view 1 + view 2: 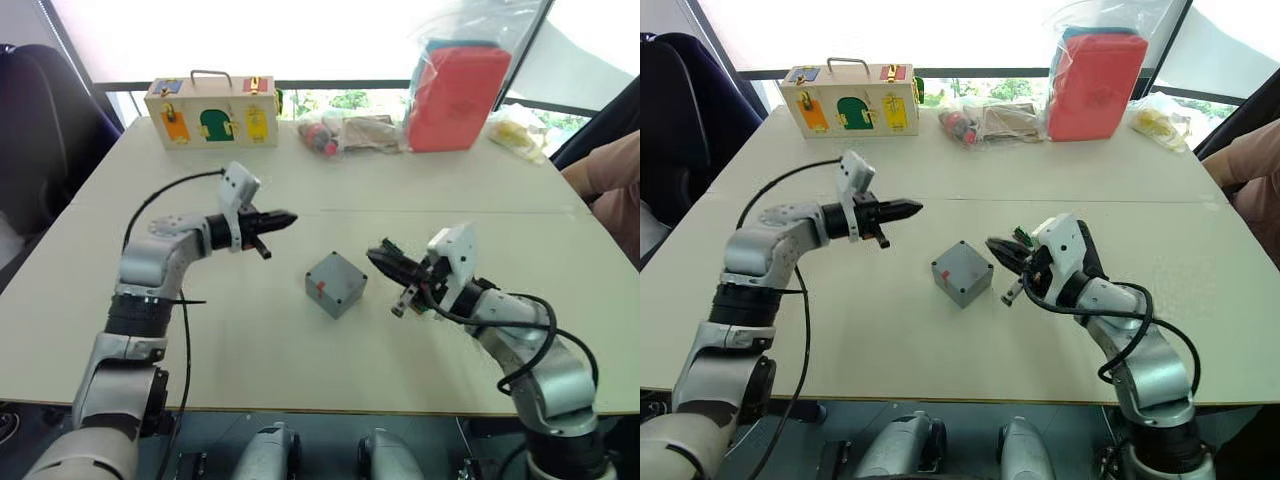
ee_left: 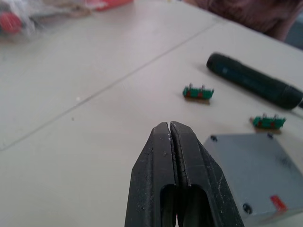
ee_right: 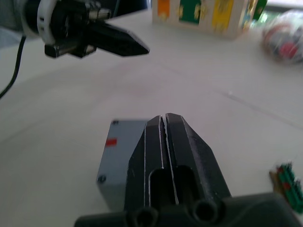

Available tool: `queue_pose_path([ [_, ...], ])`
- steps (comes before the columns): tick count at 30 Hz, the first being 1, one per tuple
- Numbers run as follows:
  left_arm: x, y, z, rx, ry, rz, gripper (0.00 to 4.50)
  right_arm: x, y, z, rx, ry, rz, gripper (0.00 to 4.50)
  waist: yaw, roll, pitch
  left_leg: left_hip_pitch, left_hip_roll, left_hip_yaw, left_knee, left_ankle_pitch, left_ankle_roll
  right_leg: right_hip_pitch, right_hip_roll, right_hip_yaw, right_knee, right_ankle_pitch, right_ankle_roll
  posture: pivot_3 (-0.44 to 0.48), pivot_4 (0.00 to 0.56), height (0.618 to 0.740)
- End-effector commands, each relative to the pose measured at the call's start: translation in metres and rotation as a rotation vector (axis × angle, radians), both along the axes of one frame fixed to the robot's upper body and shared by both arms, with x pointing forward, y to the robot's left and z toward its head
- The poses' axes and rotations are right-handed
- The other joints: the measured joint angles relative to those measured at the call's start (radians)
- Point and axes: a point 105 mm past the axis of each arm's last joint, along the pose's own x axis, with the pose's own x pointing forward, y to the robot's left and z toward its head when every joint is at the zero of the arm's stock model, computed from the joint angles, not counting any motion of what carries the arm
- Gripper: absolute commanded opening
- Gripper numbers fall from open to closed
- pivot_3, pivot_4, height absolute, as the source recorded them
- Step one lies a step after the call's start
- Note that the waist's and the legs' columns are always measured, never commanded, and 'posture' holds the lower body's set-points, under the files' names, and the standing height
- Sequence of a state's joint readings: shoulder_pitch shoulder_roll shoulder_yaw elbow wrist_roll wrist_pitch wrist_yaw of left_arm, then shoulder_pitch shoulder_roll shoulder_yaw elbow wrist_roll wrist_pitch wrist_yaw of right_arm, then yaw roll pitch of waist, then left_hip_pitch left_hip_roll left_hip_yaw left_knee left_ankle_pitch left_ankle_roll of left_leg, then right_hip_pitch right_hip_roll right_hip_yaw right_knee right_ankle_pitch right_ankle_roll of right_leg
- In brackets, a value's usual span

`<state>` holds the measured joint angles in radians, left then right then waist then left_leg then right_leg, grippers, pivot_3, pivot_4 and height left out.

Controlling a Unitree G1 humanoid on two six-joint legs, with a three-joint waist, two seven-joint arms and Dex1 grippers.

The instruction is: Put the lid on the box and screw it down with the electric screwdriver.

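The grey box (image 1: 336, 284) stands in the middle of the table, with red marks on one side wall. Its top is a flat grey face with corner screw holes (image 2: 253, 165), which looks like the lid lying on it. My left gripper (image 1: 287, 217) hovers up and to the left of the box, shut and empty. To the right of the box, close by, my right gripper (image 1: 374, 256) is also shut and empty. The black electric screwdriver (image 2: 255, 80) lies on the table beyond the box in the left wrist view.
Two small green-and-brown blocks (image 2: 198, 92) (image 2: 268, 122) lie between the box and the screwdriver. A wooden case (image 1: 211, 110), bagged items (image 1: 325, 135) and a red box in a plastic bag (image 1: 457, 95) line the far edge. A person's arm (image 1: 605, 170) rests at the right.
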<state>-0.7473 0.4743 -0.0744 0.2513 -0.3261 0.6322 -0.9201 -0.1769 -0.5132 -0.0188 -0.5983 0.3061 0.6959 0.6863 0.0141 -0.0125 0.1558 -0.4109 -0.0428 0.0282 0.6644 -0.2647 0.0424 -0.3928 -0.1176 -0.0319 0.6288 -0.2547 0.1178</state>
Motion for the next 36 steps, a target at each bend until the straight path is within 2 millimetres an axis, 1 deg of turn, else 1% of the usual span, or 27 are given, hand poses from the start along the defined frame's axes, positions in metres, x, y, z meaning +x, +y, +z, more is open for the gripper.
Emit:
queue_pose_path([
  [1, -0.003, -0.005, -0.025, 0.157, -0.006, -0.057, 0.00, -0.017, 0.008, -0.008, -0.035, 0.129, 0.094, 0.05, -0.001, 0.000, 0.000, 0.000, 0.000, 0.000, 0.000, 0.000, 0.000, 0.000, -0.001, 0.000, 0.000, 0.000, 0.000, 0.000, 0.150, 0.740],
  [3, -0.007, -0.009, -0.029, 0.168, -0.001, -0.084, 0.00, -0.022, 0.009, -0.014, -0.044, 0.187, 0.106, 0.05, -0.002, 0.000, 0.000, -0.001, 0.000, 0.000, -0.001, 0.000, 0.000, -0.001, -0.001, 0.001, 0.000, 0.000, 0.000, 0.000, 0.150, 0.740],
  [6, -0.013, -0.012, -0.037, 0.177, 0.015, -0.101, 0.00, -0.029, 0.013, -0.022, -0.068, 0.234, 0.140, 0.05, -0.003, 0.000, 0.000, -0.009, 0.001, 0.000, -0.001, 0.000, 0.000, -0.010, -0.002, 0.001, 0.001, 0.000, -0.001, 0.000, 0.150, 0.740],
  [7, -0.016, -0.012, -0.040, 0.182, 0.024, -0.111, 0.00, -0.027, 0.016, -0.025, -0.077, 0.242, 0.135, 0.05, -0.003, 0.000, 0.000, -0.012, 0.001, 0.000, -0.001, 0.001, -0.001, -0.014, -0.002, 0.001, 0.001, 0.000, -0.002, 0.000, 0.150, 0.740],
  [10, -0.029, -0.013, -0.047, 0.197, 0.040, -0.146, 0.00, -0.012, 0.018, -0.038, -0.130, 0.248, 0.077, 0.05, -0.007, 0.000, 0.000, -0.014, 0.001, 0.000, -0.001, 0.001, -0.002, -0.016, -0.002, 0.001, 0.001, 0.001, -0.002, 0.000, 0.150, 0.740],
  [12, -0.036, -0.014, -0.045, 0.175, 0.050, -0.158, 0.00, 0.001, 0.019, -0.041, -0.137, 0.225, 0.028, 0.05, -0.006, 0.000, 0.000, -0.014, 0.001, 0.000, -0.001, 0.001, -0.002, -0.016, -0.002, 0.001, 0.001, 0.001, -0.002, 0.000, 0.150, 0.740],
  [14, -0.042, -0.015, -0.045, 0.170, 0.058, -0.169, 0.00, 0.009, 0.022, -0.040, -0.129, 0.204, 0.016, 0.05, -0.004, 0.000, 0.000, -0.014, 0.001, 0.000, -0.001, 0.001, -0.002, -0.016, -0.002, 0.001, 0.001, 0.001, -0.002, 0.000, 0.150, 0.740],
  [18, -0.050, -0.013, -0.047, 0.182, 0.071, -0.188, 0.00, 0.018, 0.026, -0.041, -0.161, 0.174, 0.038, 0.05, -0.004, 0.000, 0.000, -0.015, 0.001, 0.000, 0.000, 0.001, -0.002, -0.016, -0.002, 0.001, 0.001, 0.001, -0.003, 0.000, 0.150, 0.740],
  [26, -0.063, -0.014, -0.042, 0.160, 0.092, -0.220, 0.00, 0.034, 0.035, -0.039, -0.183, 0.137, 0.088, 0.05, -0.005, 0.001, 0.000, -0.015, 0.001, 0.000, 0.000, 0.002, -0.002, -0.016, -0.001, 0.000, 0.001, 0.001, -0.003, 0.000, 0.150, 0.740],
  [29, -0.069, -0.011, -0.040, 0.161, 0.097, -0.234, 0.00, 0.038, 0.031, -0.044, -0.222, 0.138, 0.081, 0.05, -0.006, 0.001, 0.000, -0.014, 0.001, 0.000, 0.000, 0.002, -0.002, -0.016, 0.000, 0.000, 0.001, 0.001, -0.003, 0.000, 0.150, 0.740],
  [32, -0.067, 0.003, -0.032, 0.157, 0.092, -0.224, 0.00, 0.037, 0.025, -0.048, -0.244, 0.148, 0.076, 0.05, -0.005, 0.001, 0.001, -0.014, 0.001, 0.000, 0.000, 0.002, -0.002, -0.016, 0.000, 0.000, 0.001, 0.001, -0.003, 0.000, 0.150, 0.740],
  [34, -0.059, 0.014, -0.028, 0.170, 0.074, -0.193, 0.00, 0.037, 0.021, -0.048, -0.252, 0.157, 0.068, 0.05, -0.004, 0.001, 0.001, -0.014, 0.001, 0.000, 0.000, 0.002, -0.003, -0.016, 0.000, 0.000, 0.001, 0.001, -0.003, 0.000, 0.150, 0.740],
  [36, -0.045, 0.024, -0.027, 0.195, 0.042, -0.134, 0.00, 0.037, 0.017, -0.048, -0.258, 0.162, 0.056, 0.05, -0.002, 0.001, 0.001, -0.014, 0.001, 0.000, 0.000, 0.002, -0.002, -0.015, 0.001, -0.001, 0.001, 0.001, -0.003, 0.000, 0.150, 0.740],
])
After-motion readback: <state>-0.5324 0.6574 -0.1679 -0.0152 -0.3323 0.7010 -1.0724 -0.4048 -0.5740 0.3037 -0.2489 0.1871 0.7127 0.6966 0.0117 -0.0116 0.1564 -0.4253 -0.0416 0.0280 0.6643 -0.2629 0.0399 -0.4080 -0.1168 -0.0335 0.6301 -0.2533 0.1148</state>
